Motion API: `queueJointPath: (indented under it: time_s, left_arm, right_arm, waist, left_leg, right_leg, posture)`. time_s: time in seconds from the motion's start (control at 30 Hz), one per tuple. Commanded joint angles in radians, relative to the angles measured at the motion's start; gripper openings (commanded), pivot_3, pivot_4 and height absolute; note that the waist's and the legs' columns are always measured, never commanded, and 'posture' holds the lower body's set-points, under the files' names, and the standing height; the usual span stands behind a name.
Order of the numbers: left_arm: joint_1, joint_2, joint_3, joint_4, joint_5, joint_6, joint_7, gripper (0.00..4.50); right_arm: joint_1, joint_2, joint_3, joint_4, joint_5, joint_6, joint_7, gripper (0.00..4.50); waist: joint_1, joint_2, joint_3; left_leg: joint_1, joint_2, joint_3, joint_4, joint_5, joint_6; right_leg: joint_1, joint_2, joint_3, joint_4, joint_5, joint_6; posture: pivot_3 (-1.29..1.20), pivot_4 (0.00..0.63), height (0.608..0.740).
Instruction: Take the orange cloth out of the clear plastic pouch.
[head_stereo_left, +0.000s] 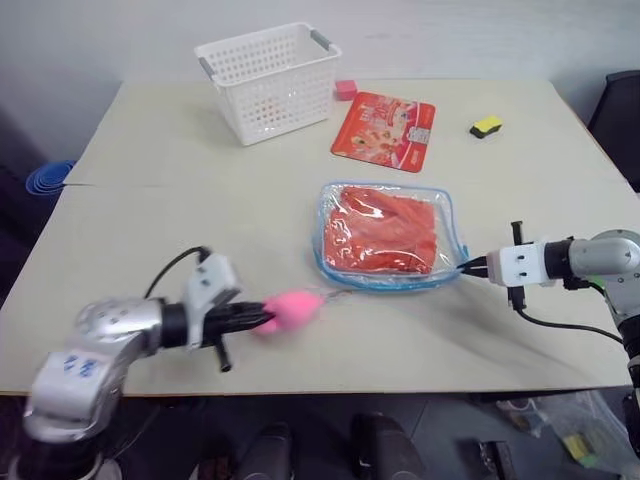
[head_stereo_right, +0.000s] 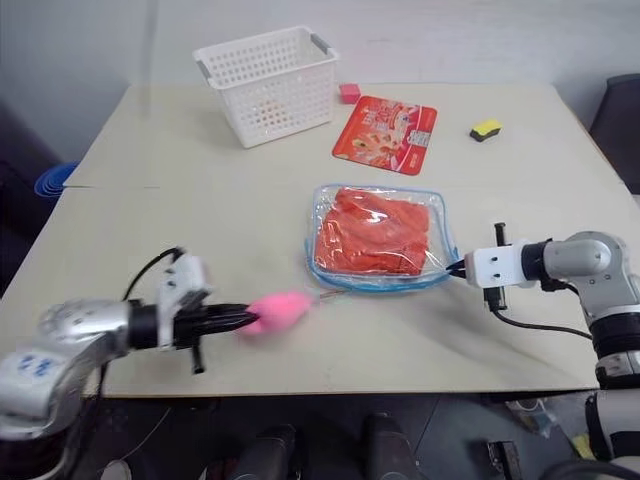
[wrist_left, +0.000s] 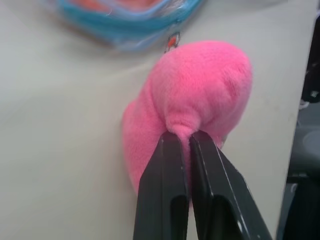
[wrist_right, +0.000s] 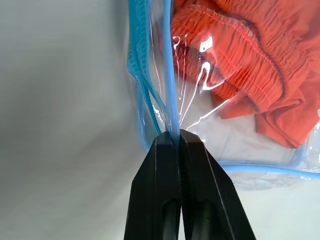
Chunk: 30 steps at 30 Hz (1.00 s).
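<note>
The clear plastic pouch with light blue edging lies flat near the table's middle, and the orange cloth sits folded inside it. My right gripper is shut on the pouch's near right corner; the right wrist view has the blue edge pinched between the black fingers. My left gripper is shut on a pink plush heart, which hangs by a thin cord from the pouch's near left corner. In the left wrist view the plush bulges past the fingers.
A white lattice basket stands at the back left. A glossy red-orange packet lies behind the pouch, a small pink block beside the basket, and a yellow-and-black object at the back right. The table's front edge runs just below both grippers.
</note>
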Motion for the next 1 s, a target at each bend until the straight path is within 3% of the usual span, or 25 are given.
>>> queueJointPath:
  time_s: [0.03, 0.1, 0.2, 0.27, 0.33, 0.5, 0.67, 0.73, 0.83, 0.9, 1.0]
  left_arm:
    - [0.089, 0.059, 0.151, 0.002, -0.016, -0.032, -0.005, 0.00]
    - [0.106, 0.062, 0.195, 0.033, -0.043, -0.052, 0.003, 0.00]
    - [0.044, 0.010, 0.145, 0.065, -0.081, -0.064, 0.065, 0.00]
    - [0.023, -0.014, 0.084, 0.076, -0.065, -0.101, 0.101, 0.00]
    - [0.004, -0.034, 0.030, 0.102, -0.051, -0.131, 0.129, 0.56]
    - [-0.006, -0.019, -0.002, 0.134, -0.056, -0.192, 0.145, 2.09]
    - [0.044, 0.087, 0.056, 0.167, -0.056, -0.223, 0.101, 3.58]
    - [0.032, 0.165, 0.140, 0.213, -0.097, -0.215, 0.042, 4.21]
    - [-0.110, 0.253, 0.178, 0.223, -0.220, -0.145, -0.012, 4.21]
    - [-0.274, 0.259, 0.077, 0.182, -0.264, -0.128, -0.005, 4.21]
    - [-0.487, 0.191, -0.191, 0.146, -0.164, -0.162, 0.054, 4.21]
  right_arm:
    - [-0.032, -0.021, -0.009, 0.027, 0.012, -0.025, 0.017, 0.04]
    - [-0.038, -0.009, -0.008, 0.022, 0.024, -0.017, 0.025, 0.04]
    - [-0.033, 0.011, -0.007, -0.002, 0.052, 0.026, 0.049, 0.04]
    - [-0.032, 0.013, -0.009, -0.008, 0.050, 0.059, 0.050, 0.48]
    - [-0.018, 0.013, -0.018, -0.041, 0.082, 0.121, 0.078, 0.98]
    - [0.044, -0.007, -0.051, -0.158, 0.151, 0.245, 0.106, 2.80]
    - [0.181, -0.048, -0.125, -0.324, 0.237, 0.385, 0.101, 4.49]
    - [0.260, -0.062, -0.192, -0.429, 0.304, 0.502, 0.067, 4.50]
    - [0.379, -0.094, -0.293, -0.617, 0.457, 0.751, 0.061, 4.50]
    - [0.451, -0.107, -0.356, -0.752, 0.579, 0.931, 0.047, 4.50]
    - [0.526, -0.098, -0.420, -0.930, 0.740, 1.144, -0.007, 4.50]
  waist:
    - [0.002, 0.000, 0.000]
    - [0.002, 0.000, 0.000]
    - [0.004, 0.000, 0.000]
    - [0.003, 0.000, 0.000]
    - [0.002, 0.000, 0.000]
    - [0.001, 0.000, 0.000]
    - [0.004, 0.001, 0.000]
    - [0.004, 0.001, 0.000]
    - [0.012, 0.001, 0.000]
    - [0.021, 0.001, 0.000]
    - [0.033, 0.003, -0.001]
  left_leg:
    - [0.000, 0.000, 0.000, 0.000, 0.000, 0.000]
    - [0.000, 0.000, 0.000, 0.000, 0.000, 0.000]
    - [0.000, 0.000, -0.001, 0.000, 0.000, 0.000]
    - [0.000, 0.000, -0.001, 0.000, 0.000, 0.000]
    - [0.000, 0.000, -0.001, 0.000, 0.000, 0.000]
    - [0.000, 0.000, -0.001, 0.000, 0.000, -0.001]
    - [0.000, 0.000, -0.001, 0.000, -0.001, -0.001]
    - [-0.001, 0.000, -0.001, -0.001, -0.001, -0.001]
    - [-0.001, 0.000, -0.002, -0.001, -0.001, -0.001]
    - [-0.001, 0.000, -0.004, 0.000, -0.001, -0.001]
    - [-0.001, -0.001, -0.005, 0.000, -0.002, 0.001]
  right_leg:
    - [0.000, 0.000, 0.000, -0.001, 0.000, 0.000]
    - [0.001, -0.001, 0.000, -0.002, 0.000, 0.000]
    - [0.002, -0.001, -0.002, -0.002, 0.000, 0.000]
    - [0.002, -0.001, -0.002, -0.002, 0.000, 0.000]
    - [0.001, -0.001, -0.002, -0.002, 0.000, 0.000]
    - [0.001, 0.000, -0.002, -0.001, 0.000, 0.000]
    - [0.000, -0.001, -0.002, 0.000, 0.000, 0.000]
    - [0.000, -0.001, -0.002, -0.001, 0.000, 0.000]
    - [0.000, -0.001, -0.002, -0.001, 0.000, -0.001]
    - [0.002, -0.002, -0.003, -0.002, 0.000, -0.001]
    - [0.003, -0.003, -0.004, -0.003, 0.001, 0.000]
  posture:
    - [0.00, 0.150, 0.740]
    - [0.00, 0.150, 0.740]
    - [0.00, 0.150, 0.740]
    - [0.00, 0.150, 0.740]
    - [0.00, 0.150, 0.740]
    - [0.00, 0.150, 0.740]
    - [0.00, 0.150, 0.740]
    - [0.00, 0.150, 0.740]
    - [0.00, 0.150, 0.740]
    - [0.00, 0.150, 0.740]
    - [0.00, 0.150, 0.740]
